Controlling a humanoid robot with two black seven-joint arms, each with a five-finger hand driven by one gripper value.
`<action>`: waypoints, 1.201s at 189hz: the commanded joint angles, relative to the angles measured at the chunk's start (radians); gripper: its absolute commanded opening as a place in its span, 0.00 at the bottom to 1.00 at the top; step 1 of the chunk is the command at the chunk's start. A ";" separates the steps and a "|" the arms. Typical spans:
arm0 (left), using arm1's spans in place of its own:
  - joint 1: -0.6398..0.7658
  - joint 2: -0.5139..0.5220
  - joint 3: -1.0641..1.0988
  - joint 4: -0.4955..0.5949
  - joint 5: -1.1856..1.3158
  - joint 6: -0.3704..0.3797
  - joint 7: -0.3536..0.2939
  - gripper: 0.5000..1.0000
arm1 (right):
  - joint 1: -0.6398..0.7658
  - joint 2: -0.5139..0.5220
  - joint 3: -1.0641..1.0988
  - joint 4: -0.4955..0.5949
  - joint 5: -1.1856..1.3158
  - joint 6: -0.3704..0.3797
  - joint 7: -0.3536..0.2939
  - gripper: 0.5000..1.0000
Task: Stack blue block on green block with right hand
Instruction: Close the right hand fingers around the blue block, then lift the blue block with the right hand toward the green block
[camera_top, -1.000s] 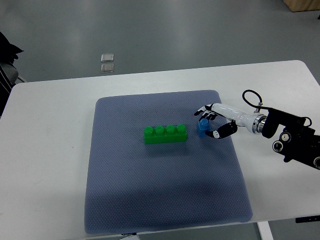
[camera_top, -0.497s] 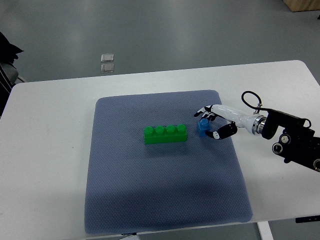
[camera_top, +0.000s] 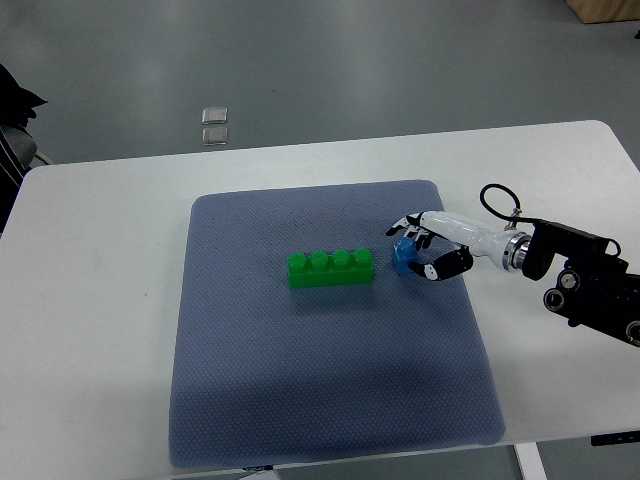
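Note:
A long green block (camera_top: 331, 268) with a row of studs lies near the middle of the blue-grey mat (camera_top: 300, 380). Just right of it sits a small blue block (camera_top: 403, 257), a narrow gap apart from the green one. My right hand (camera_top: 418, 252) reaches in from the right and closes around the blue block, fingers over its far side and thumb at its near side. The blue block looks slightly tilted, still low by the mat. The left arm does not show.
The mat lies on a white table (camera_top: 90, 300). Two small pale squares (camera_top: 214, 124) lie on the grey floor beyond the table's far edge. A dark object (camera_top: 15, 120) shows at the left edge.
The right hand has closed a little tighter on the blue block and shifted slightly left. The block now looks tipped. The green block has not moved.

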 joint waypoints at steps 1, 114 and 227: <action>0.000 0.000 0.000 0.000 0.000 0.001 0.000 1.00 | 0.008 -0.008 0.002 0.015 -0.002 -0.015 0.000 0.16; 0.000 0.000 0.000 0.000 0.000 -0.001 0.000 1.00 | 0.034 -0.028 0.029 0.176 -0.003 -0.123 -0.004 0.07; 0.000 0.000 0.000 0.000 0.000 -0.001 0.000 1.00 | 0.023 0.041 0.016 0.230 -0.031 -0.164 -0.030 0.06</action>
